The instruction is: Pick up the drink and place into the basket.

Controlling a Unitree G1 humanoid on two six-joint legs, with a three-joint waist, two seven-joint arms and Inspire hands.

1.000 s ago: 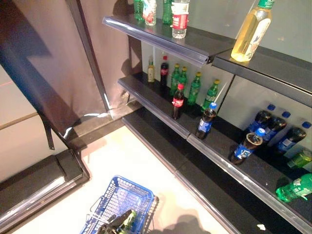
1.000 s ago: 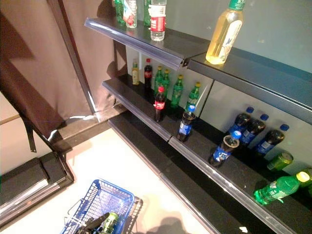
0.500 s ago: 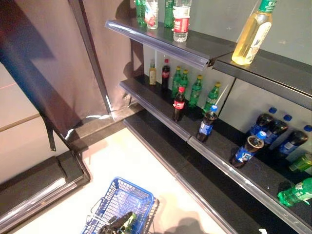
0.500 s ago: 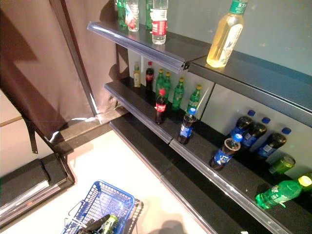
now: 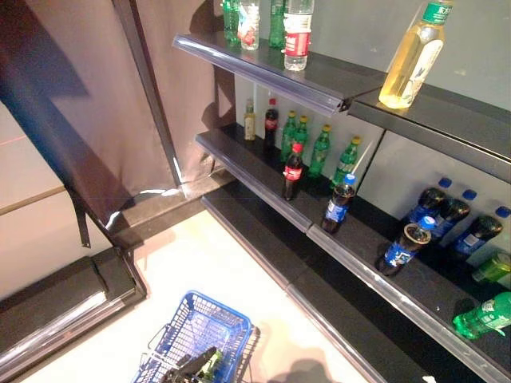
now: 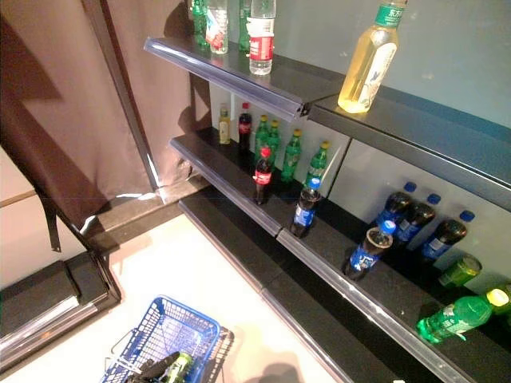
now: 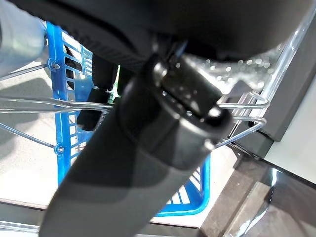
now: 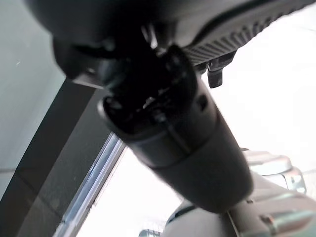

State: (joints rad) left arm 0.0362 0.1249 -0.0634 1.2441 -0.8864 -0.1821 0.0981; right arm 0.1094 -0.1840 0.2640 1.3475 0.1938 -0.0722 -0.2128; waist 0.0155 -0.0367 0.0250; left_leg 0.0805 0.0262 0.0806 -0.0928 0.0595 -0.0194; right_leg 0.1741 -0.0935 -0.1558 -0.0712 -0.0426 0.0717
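Observation:
The blue basket (image 5: 201,335) hangs low at the left, held off the floor. My left hand (image 5: 188,369) is shut on its thin wire handles (image 7: 243,104); the hand also shows in the left wrist view (image 7: 163,123). A green drink (image 6: 177,368) lies in the basket beside the hand. On the middle shelf stand a cola bottle with a red label (image 5: 292,170), a dark bottle with a blue label (image 5: 338,204) and green bottles (image 5: 319,148). My right hand's dark bulk (image 8: 163,98) shows in the right wrist view, away from the shelf drinks.
A black shelf unit (image 5: 263,171) runs from the back to the right. A yellow drink bottle (image 5: 411,56) and other bottles (image 5: 295,30) stand on the top shelf. Dark blue-capped bottles (image 5: 447,211) and a lying green bottle (image 5: 483,317) are at right. A dark stand (image 5: 96,120) is at left.
The whole picture has shifted a little, so the camera has moved. The basket, the left hand and the shelf drinks have kept their places.

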